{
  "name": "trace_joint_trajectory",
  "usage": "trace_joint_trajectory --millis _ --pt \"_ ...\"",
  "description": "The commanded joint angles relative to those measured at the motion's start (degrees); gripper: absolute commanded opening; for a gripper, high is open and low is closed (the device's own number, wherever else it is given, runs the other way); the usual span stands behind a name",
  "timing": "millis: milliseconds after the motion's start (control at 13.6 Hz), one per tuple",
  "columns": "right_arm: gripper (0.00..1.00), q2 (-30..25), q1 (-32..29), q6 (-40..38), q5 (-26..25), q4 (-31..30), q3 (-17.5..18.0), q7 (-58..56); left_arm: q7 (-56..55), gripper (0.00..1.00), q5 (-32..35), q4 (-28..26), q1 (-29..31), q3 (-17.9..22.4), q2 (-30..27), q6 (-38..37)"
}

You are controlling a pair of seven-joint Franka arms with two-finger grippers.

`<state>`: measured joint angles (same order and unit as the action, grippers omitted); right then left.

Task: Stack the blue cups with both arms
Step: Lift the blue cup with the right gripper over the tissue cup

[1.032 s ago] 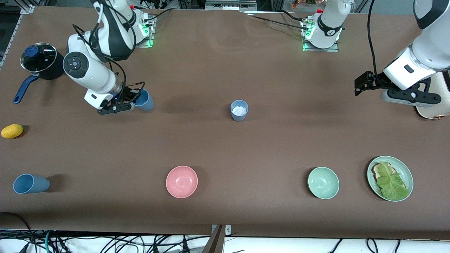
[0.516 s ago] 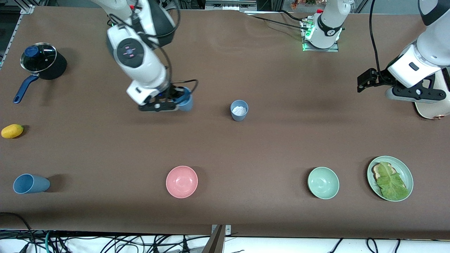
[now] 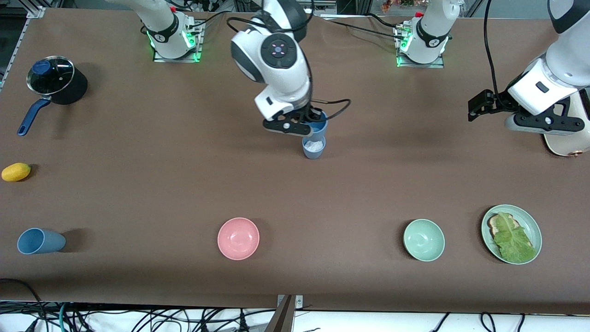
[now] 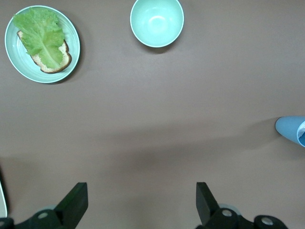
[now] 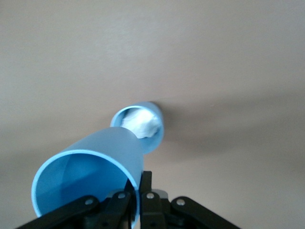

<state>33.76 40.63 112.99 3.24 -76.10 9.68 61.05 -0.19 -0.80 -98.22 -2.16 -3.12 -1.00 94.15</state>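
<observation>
Gripping a sky-blue cup (image 3: 318, 126) by its rim, right hand (image 3: 302, 127) (bent downward) over greyer cup (image 3: 314, 147)

Pot (image 3: 57, 83) with glass lid sitting at the right arm's end of the table, blue handle (image 3: 32, 115) pointing toward the camera. Lemon (image 3: 16, 172) lying nearer the camera than the pot. Pink bowl (image 3: 238, 238) and green bowl (image 3: 424, 240) standing well apart along the near edge. Green plate (image 3: 534, 228) sitting beside the green bowl, toward the left arm's end, carrying toast (image 3: 494, 223) with a lettuce leaf (image 3: 514, 240) lying on it.
</observation>
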Motion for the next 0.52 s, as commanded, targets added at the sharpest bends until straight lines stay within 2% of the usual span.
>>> trace_joint_trajectory --millis 0,442 --pt "0.0 2.98 1.03 0.3 -0.25 3.94 -0.45 1.7 -0.52 1.0 -0.78 1.36 -0.04 -0.04 0.47 -1.08" --pt "0.0 3.25 0.95 -2.34 -2.45 3.77 -0.54 -0.05 -0.43 1.0 -0.78 1.71 -0.13 0.22 2.05 0.76"
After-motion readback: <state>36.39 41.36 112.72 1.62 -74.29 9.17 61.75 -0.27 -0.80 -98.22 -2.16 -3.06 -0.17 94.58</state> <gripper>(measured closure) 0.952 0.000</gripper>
